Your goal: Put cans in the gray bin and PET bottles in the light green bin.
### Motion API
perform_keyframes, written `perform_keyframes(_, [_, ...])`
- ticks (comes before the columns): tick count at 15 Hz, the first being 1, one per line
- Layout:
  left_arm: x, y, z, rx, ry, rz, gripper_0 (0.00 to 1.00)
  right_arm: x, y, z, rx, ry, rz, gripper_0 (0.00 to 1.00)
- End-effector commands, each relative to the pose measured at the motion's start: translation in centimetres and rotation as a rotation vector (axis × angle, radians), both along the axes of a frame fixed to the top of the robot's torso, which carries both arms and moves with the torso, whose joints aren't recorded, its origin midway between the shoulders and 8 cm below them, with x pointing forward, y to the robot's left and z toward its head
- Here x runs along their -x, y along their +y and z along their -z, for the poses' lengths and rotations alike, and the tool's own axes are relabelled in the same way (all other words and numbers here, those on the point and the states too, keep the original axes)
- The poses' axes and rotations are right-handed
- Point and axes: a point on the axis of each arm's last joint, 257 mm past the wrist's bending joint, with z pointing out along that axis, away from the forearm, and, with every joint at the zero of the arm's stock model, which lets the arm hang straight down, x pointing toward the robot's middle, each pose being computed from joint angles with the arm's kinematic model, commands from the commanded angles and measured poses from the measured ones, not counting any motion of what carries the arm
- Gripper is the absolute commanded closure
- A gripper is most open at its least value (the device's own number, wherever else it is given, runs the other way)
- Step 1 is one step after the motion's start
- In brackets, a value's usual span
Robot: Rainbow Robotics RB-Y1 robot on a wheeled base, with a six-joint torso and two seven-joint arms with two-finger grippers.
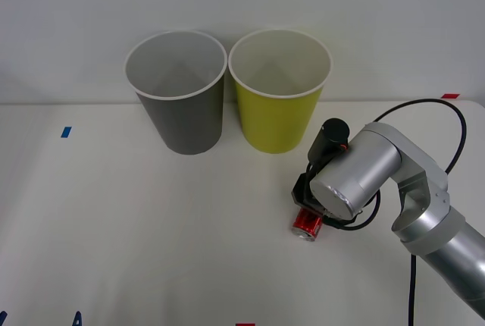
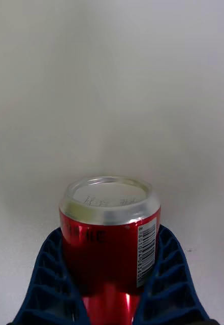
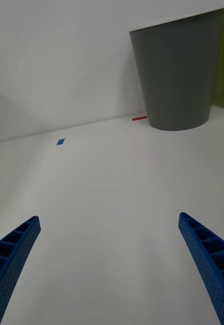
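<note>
A small red can with silver ends lies low over the white table, in front of the light green bin. My right gripper reaches down from the right, shut on the can, and its blue fingers press both of the can's sides. The gray bin stands upright at the back, to the left of the green one. My left gripper is parked open at the near left edge of the table, and the gray bin stands far ahead of it. PET bottles are out of view.
Both bins stand side by side against the white back wall, almost touching. A black cable loops over my right arm. A blue tape mark lies at the left, with red marks at the far right and the near edge.
</note>
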Motion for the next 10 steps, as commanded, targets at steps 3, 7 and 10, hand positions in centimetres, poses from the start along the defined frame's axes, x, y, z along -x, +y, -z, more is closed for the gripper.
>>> perform_keyframes(3, [0.0, 0.0, 0.0, 0.0, 0.0, 0.0, 0.08, 0.0, 0.1, 0.0, 0.002, 0.0, -0.003, 1.0])
perform_keyframes(7, [0.0, 0.0, 0.0, 0.0, 0.0, 0.0, 0.08, -0.6, 0.1, -1.0, 0.018, -0.045, -0.027, 1.0])
perform_keyframes(10, [0.0, 0.0, 0.0, 0.0, 0.0, 0.0, 0.08, -0.2, 0.3, -3.2, -0.039, -0.101, -0.037, 1.0])
